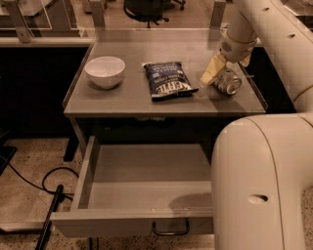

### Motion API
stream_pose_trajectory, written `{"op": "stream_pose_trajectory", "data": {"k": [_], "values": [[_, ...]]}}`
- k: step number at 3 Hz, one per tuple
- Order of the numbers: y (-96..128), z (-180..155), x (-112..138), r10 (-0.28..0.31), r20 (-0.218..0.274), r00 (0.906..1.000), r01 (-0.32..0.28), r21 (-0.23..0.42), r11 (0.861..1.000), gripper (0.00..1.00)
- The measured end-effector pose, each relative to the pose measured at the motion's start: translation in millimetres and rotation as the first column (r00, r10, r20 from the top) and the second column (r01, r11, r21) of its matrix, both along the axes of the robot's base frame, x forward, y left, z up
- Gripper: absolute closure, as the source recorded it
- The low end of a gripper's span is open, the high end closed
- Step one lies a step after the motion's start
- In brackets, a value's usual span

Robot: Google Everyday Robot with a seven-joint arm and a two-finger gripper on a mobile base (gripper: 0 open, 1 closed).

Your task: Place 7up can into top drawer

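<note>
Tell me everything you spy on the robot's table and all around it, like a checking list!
Surface: grey tabletop, flat, carrying three things.
Job's things: 7up can lies on its side near the table's right edge; top drawer below is pulled open, with nothing seen inside, though the robot's body hides its right part.
Clutter: white bowl upright on the left; dark blue chip bag lying flat in the middle.
Grippers: gripper is down at the can, right beside it; it is open, not holding it.
Cables: black cable loops on the floor to the left of the drawer.
Surroundings: speckled floor; chair base behind the table.
</note>
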State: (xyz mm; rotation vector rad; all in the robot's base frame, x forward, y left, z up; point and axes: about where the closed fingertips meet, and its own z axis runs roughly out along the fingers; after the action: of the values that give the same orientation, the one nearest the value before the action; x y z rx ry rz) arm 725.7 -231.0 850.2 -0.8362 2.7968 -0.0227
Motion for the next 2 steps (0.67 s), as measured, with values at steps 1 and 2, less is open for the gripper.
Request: {"op": "stream_pose_trajectory", "data": {"k": [1,2], "values": [[6.9,-12.6,0.6,0.022,-0.025,0.9995,-0.022,-0.015,1.0,0.0],[9.8,-23.0,-1.0,0.044,-0.043,0.9981,-0.045,-0.021,0.999,0.0]]}}
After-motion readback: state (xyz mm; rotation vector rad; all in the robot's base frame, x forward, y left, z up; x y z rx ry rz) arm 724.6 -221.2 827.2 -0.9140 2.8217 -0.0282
